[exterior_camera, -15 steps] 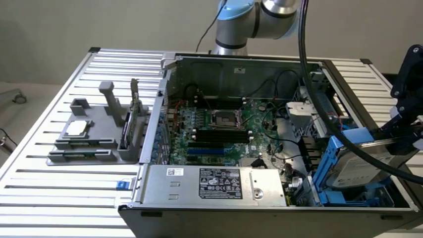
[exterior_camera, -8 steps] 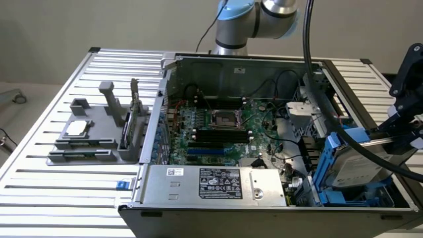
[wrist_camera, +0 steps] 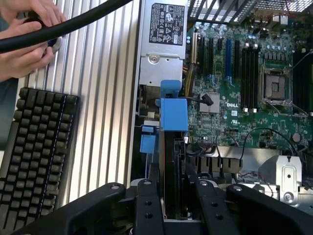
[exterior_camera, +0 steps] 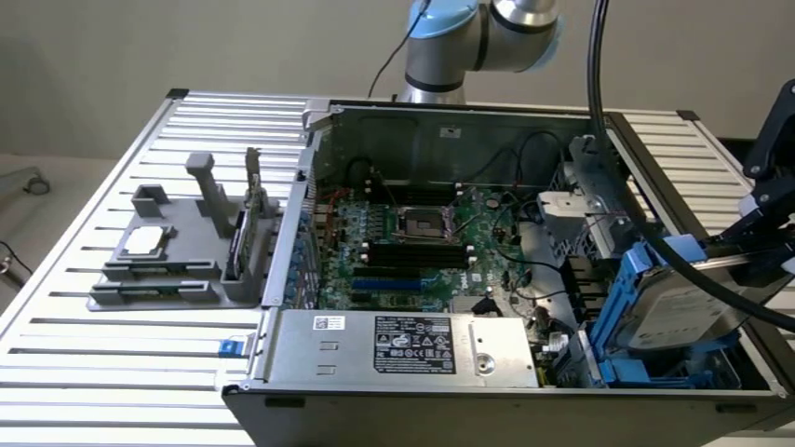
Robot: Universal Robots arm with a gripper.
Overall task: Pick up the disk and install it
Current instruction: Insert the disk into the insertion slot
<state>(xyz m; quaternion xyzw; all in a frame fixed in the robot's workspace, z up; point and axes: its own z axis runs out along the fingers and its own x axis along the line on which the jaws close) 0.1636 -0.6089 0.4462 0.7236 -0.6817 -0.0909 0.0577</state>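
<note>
The disk (exterior_camera: 680,318), a silver-grey drive with a white label in a bright blue carrier (exterior_camera: 630,279), stands tilted on edge over the open computer case's (exterior_camera: 497,400) corner at the exterior view's right. My gripper (exterior_camera: 743,261) reaches in from that side and is shut on it. In the wrist view the disk (wrist_camera: 174,166) shows edge-on between my two black fingers (wrist_camera: 145,205), one on each face. Its blue carrier end (wrist_camera: 173,113) points toward the case's edge beside the silver power supply.
Motherboard (exterior_camera: 410,242) fills the case floor, with a silver power supply (exterior_camera: 397,345) at the front and a metal drive cage (exterior_camera: 590,209) nearby. A grey fixture (exterior_camera: 186,256) holds a small chip. Two hands hold a small dark object above a keyboard (wrist_camera: 36,152).
</note>
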